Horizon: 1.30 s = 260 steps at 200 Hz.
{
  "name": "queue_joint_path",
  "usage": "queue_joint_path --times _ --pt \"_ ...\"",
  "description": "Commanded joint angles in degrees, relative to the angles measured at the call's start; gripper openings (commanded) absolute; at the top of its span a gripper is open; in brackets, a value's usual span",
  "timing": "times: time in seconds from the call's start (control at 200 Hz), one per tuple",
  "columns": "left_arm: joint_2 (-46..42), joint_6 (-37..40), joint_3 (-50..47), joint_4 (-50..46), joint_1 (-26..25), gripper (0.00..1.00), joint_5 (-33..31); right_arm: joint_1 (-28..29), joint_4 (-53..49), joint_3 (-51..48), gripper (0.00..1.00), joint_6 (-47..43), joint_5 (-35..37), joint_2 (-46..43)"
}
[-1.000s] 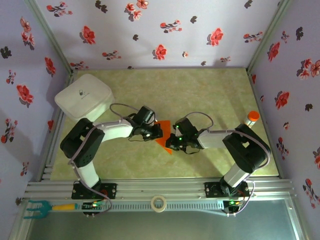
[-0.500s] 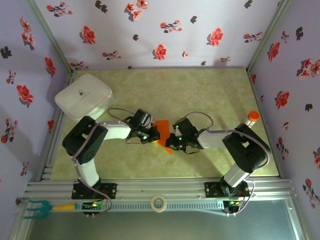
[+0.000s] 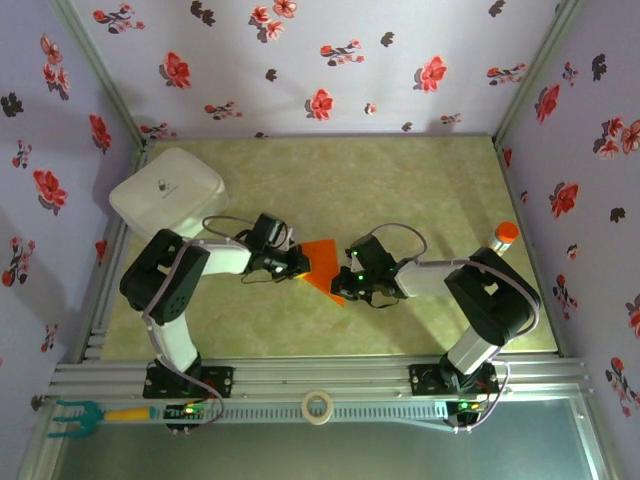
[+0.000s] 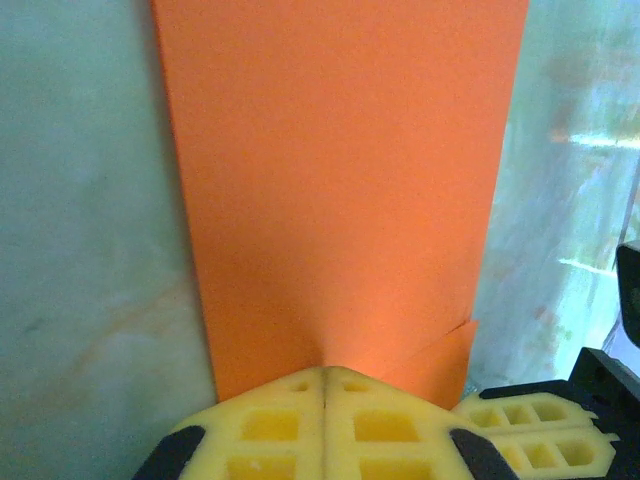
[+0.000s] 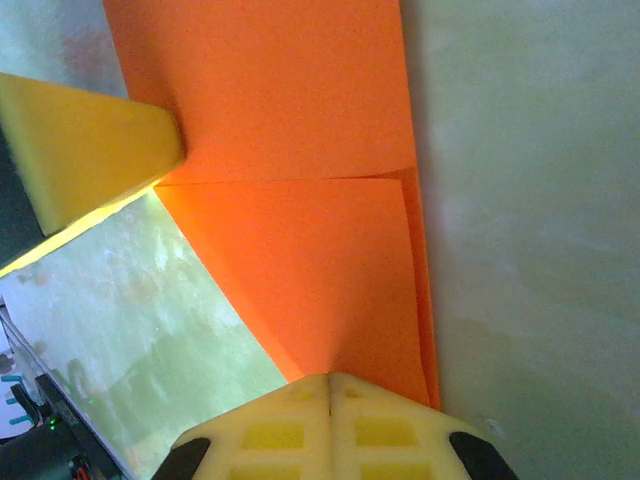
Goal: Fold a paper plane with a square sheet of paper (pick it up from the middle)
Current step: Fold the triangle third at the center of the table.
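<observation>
Left gripper [image 4: 323, 376]: yellow pads pressed flat together, pressing down on top of the orange paper [image 4: 340, 180], with faint wrinkles fanning out from the seam. Right gripper [image 5: 330, 380]: same, pads pressing down on top of a folded flap, with layered edges along the flap's right side. From above, the two grippers face each other mid-table with the paper between them, low over the green marbled table [image 3: 400, 190]. White lidded box [image 3: 165, 203] sits far left. Orange-capped bottle [image 3: 503, 237] stands at the right edge.
</observation>
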Motion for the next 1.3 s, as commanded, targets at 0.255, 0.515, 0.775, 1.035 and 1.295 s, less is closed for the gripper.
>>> queue_joint_path --times 0.255,0.515,0.775,1.035,1.295 --pt "-7.22 -0.59 -6.11 2.07 1.99 0.03 -9.83 -1.82 -7.86 -1.61 0.02 -5.42 0.79 0.4" --pt "-13.4 1.42 -5.12 -1.24 1.99 0.07 -9.77 -1.9 -10.99 3.95 0.12 -9.54 0.95 -4.69" --pt "-19.77 4.6 -5.39 -5.55 2.21 0.21 -9.69 -1.99 -14.58 6.2 0.37 -11.55 20.32 -12.52" --pt "-18.34 3.96 -4.76 -5.21 3.22 0.33 -7.3 -2.17 -16.01 10.37 0.39 -15.22 13.79 -5.71" --pt "-16.0 0.7 -4.73 -2.1 3.83 0.36 -5.56 -2.55 -11.24 10.03 0.4 -14.01 10.09 -2.17"
